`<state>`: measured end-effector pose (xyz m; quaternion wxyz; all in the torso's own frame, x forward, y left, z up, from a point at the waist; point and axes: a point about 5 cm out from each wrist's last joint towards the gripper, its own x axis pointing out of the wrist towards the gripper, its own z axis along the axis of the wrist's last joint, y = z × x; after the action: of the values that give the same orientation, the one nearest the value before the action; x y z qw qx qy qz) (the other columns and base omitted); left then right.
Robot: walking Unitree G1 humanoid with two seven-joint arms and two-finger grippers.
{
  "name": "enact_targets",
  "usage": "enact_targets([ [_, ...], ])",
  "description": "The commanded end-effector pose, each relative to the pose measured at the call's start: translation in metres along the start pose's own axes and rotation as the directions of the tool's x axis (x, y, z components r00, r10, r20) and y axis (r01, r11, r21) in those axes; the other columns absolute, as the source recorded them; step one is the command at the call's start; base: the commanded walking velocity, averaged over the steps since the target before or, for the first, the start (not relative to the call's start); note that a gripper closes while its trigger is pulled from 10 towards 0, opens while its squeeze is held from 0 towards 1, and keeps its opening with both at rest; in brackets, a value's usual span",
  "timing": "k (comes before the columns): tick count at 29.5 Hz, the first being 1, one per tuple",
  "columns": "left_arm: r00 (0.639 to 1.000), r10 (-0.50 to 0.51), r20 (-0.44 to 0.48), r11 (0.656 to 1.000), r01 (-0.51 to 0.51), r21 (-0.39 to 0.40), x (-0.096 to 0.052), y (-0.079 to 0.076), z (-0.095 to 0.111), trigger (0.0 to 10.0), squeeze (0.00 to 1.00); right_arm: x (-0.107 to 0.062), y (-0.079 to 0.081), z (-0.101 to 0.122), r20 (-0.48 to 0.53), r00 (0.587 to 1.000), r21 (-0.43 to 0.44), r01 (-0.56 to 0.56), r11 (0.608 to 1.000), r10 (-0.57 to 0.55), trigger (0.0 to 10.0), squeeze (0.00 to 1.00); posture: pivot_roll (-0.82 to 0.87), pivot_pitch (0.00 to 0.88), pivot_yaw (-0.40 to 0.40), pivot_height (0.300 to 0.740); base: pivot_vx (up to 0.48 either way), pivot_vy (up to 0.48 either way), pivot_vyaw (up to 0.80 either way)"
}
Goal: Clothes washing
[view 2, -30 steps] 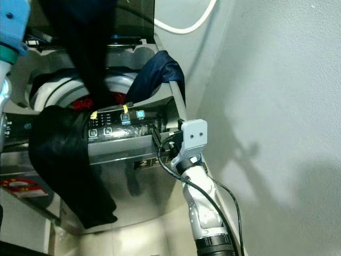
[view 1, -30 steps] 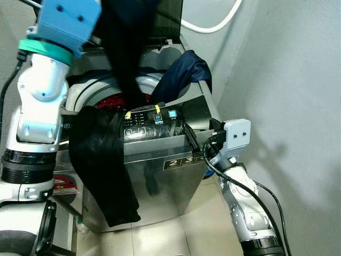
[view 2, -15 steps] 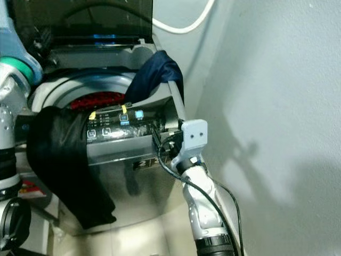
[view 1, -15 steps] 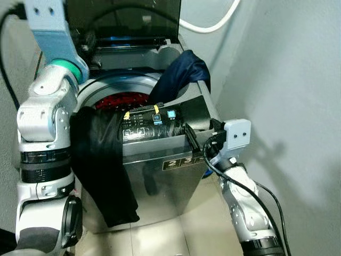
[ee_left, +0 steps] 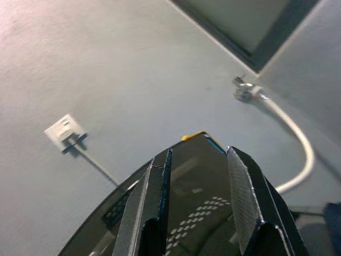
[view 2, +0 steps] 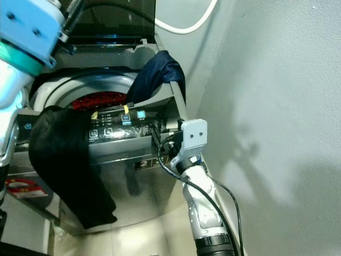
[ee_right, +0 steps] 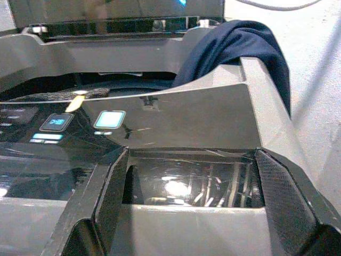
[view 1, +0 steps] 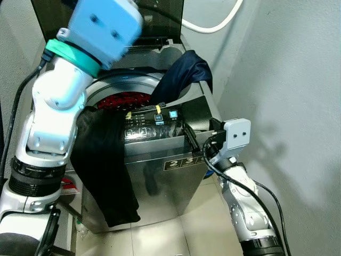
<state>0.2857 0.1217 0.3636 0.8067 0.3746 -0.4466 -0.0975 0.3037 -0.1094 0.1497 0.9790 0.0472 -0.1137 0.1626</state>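
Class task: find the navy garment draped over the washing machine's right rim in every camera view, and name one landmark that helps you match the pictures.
Left eye view: navy garment, upper centre, on the rim.
Right eye view: upper centre.
Right wrist view: over the rim, beyond the control panel.
Left wrist view: only a dark blue sliver at one edge, too little to identify.
Shared landmark: the lit blue button.

A washing machine [view 1: 160, 176] stands on the tiled floor [view 1: 176, 234], clothes draped over it.

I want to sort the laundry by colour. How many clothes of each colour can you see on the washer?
Black: 1, black garment hanging down the front.
Navy blue: 1, navy garment draped over the back corner.
Red: 1, red laundry in the drum.
Total: 3.
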Motion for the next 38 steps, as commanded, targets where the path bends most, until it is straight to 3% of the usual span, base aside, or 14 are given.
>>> enact_targets([
  [1, 0.998, -0.056, 0.034, 0.998, 0.055, 0.035, -0.002, -0.008, 0.006, 10.0, 0.00, -0.002, -0.002, -0.005, -0.026, 1.000, -0.001, 0.007, 1.000, -0.007, 10.0, 0.00, 0.07, 0.019, -0.006, 0.740, 0.000, 0.000, 0.00],
  [5, 0.992, -0.107, 0.068, 0.991, 0.101, 0.083, -0.007, -0.017, 0.008, 10.0, 0.00, -0.002, -0.002, -0.004, -0.026, 1.000, 0.000, 0.007, 1.000, -0.007, 10.0, 0.00, 0.07, 0.019, -0.007, 0.740, 0.000, 0.000, 0.00],
  [8, 0.989, -0.128, 0.067, 0.990, 0.124, 0.061, -0.010, -0.021, 0.006, 10.0, 0.00, -0.002, -0.002, -0.004, -0.025, 1.000, -0.001, 0.004, 1.000, -0.004, 10.0, 0.00, 0.07, 0.020, -0.007, 0.740, 0.000, 0.000, 0.00],
  [12, 0.995, -0.095, 0.043, 0.995, 0.095, 0.000, -0.010, -0.020, 0.002, 10.0, 0.00, -0.002, -0.002, -0.004, -0.025, 1.000, -0.001, 0.004, 1.000, -0.004, 10.0, 0.00, 0.07, 0.020, -0.008, 0.740, 0.000, 0.000, 0.00],
  [17, 0.988, 0.039, -0.152, 0.972, -0.073, -0.224, -0.013, -0.012, -0.023, 10.0, 0.00, -0.001, -0.002, -0.003, -0.019, 1.000, -0.004, 0.003, 1.000, -0.003, 10.0, 0.00, 0.07, 0.017, -0.006, 0.740, 0.000, 0.000, 0.00],
  [22, 0.973, 0.081, -0.218, 0.957, -0.137, -0.255, -0.016, -0.006, -0.030, 10.0, 0.00, 0.000, 0.000, 0.004, 0.006, 1.000, -0.034, -0.024, 0.999, 0.024, 10.0, 0.00, 0.07, 0.014, -0.003, 0.740, 0.000, 0.000, 0.00],
  [29, 0.964, 0.125, -0.236, 0.939, -0.192, -0.284, -0.015, 0.003, -0.034, 10.0, 0.00, 0.012, 0.016, 0.035, 0.122, 0.987, -0.043, -0.099, 0.994, 0.103, 10.0, 0.00, 0.07, 0.005, -0.002, 0.740, 0.000, 0.000, 0.00],
  [31, 0.964, 0.138, -0.228, 0.938, -0.201, -0.281, -0.013, 0.005, -0.033, 10.0, 0.00, 0.022, 0.018, 0.072, 0.270, 0.961, -0.022, -0.056, 0.998, 0.060, 10.0, 0.00, 0.07, 0.003, 0.000, 0.740, 0.000, 0.000, 0.00],
  [33, 0.964, 0.138, -0.228, 0.938, -0.201, -0.281, -0.013, 0.005, -0.033, 10.0, 0.00, 0.022, 0.018, 0.072, 0.270, 0.961, -0.022, -0.056, 0.998, 0.060, 10.0, 0.00, 0.07, 0.003, 0.000, 0.740, 0.000, 0.000, 0.00],
  [34, 0.963, 0.143, -0.226, 0.936, -0.206, -0.285, -0.012, 0.006, -0.033, 10.0, 0.00, 0.025, 0.019, 0.084, 0.313, 0.948, -0.016, -0.049, 0.999, 0.051, 10.0, 0.00, 0.07, 0.003, 0.000, 0.740, 0.000, 0.000, 0.00],
  [35, 0.963, 0.152, -0.225, 0.930, -0.216, -0.299, -0.010, 0.009, -0.031, 10.0, 0.00, 0.027, 0.027, 0.095, 0.345, 0.931, -0.049, -0.108, 0.993, 0.118, 10.0, 0.00, 0.07, 0.001, 0.003, 0.740, 0.000, 0.000, 0.00],
  [38, 0.962, 0.157, -0.224, 0.924, -0.223, -0.310, -0.009, 0.011, -0.030, 10.0, 0.00, 0.027, 0.034, 0.101, 0.357, 0.918, -0.079, -0.155, 0.985, 0.173, 10.0, 0.00, 0.07, 0.001, 0.003, 0.740, 0.000, 0.000, 0.00],
])
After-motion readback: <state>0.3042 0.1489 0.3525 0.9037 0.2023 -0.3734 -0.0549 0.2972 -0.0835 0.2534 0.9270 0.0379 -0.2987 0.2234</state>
